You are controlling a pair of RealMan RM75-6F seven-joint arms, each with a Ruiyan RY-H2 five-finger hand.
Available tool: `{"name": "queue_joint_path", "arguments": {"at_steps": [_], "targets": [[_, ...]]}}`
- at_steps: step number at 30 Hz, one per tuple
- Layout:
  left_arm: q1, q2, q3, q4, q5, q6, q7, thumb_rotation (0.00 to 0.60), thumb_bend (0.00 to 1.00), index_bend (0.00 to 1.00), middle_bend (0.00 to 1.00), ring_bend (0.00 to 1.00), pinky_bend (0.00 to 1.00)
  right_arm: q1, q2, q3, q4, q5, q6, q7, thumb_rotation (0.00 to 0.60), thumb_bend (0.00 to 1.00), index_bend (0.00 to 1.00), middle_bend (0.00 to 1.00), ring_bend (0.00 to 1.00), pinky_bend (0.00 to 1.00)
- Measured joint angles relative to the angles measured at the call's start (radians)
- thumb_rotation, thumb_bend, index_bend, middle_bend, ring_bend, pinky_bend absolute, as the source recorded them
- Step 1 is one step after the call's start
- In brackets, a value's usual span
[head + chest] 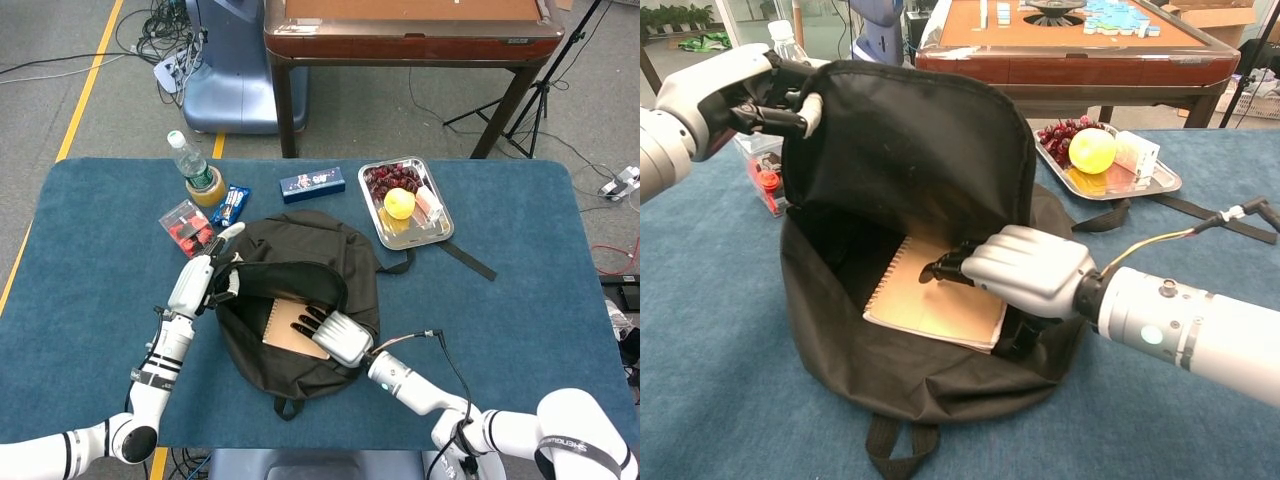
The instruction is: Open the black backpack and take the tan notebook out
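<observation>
On the blue cloth-covered table [520, 300] a black fabric backpack [300, 300] lies with its mouth open, front flap lifted. Left hand [196, 283] — white shell, dark fingers — grips the flap's edge at the upper left and holds it up; in the chest view the flap stands like a hood over the opening. Inside, flat on the bag's lower panel, lies the tan spiral-bound notebook [930, 300], spiral along its left edge, still fully within the backpack. Right hand [1020, 268] reaches into the opening from the right, palm down, dark fingertips [940, 268] resting on the notebook's cover near its upper middle; whether the thumb is under the cover I cannot tell, so no clear grasp shows — touching, fingers loosely curved.

Behind the backpack: a rectangular metal tray [438, 232] with a yellow round fruit [399, 203], dark red fruit and a small white pack. Left of it a dark blue flat box [312, 183], a blue snack bar wrapper [231, 205], a clear plastic bottle with green label and white cap [192, 166], and a clear plastic box with red contents [186, 227] just beside the left hand. A black strap [462, 257] trails from the bag toward the right.
</observation>
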Motion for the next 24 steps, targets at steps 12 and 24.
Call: {"name": "queue_joint_path", "arguments": {"at_steps": [12,24], "targets": [[0.009,0.019,0.000,-0.009,0.000,-0.006,-0.022,0.600,0.64,0.58,0.10,0.07,0.08,0.045,-0.084,-0.009,0.162,-0.074,0.069,0.062,0.600,0.38,0.21,0.24,0.12,0.22],[0.012,0.028,-0.003,-0.012,-0.004,-0.013,-0.041,0.600,0.64,0.57,0.10,0.07,0.08,0.086,-0.150,-0.022,0.297,-0.131,0.150,0.153,0.600,0.52,0.47,0.34,0.19,0.22]]}}
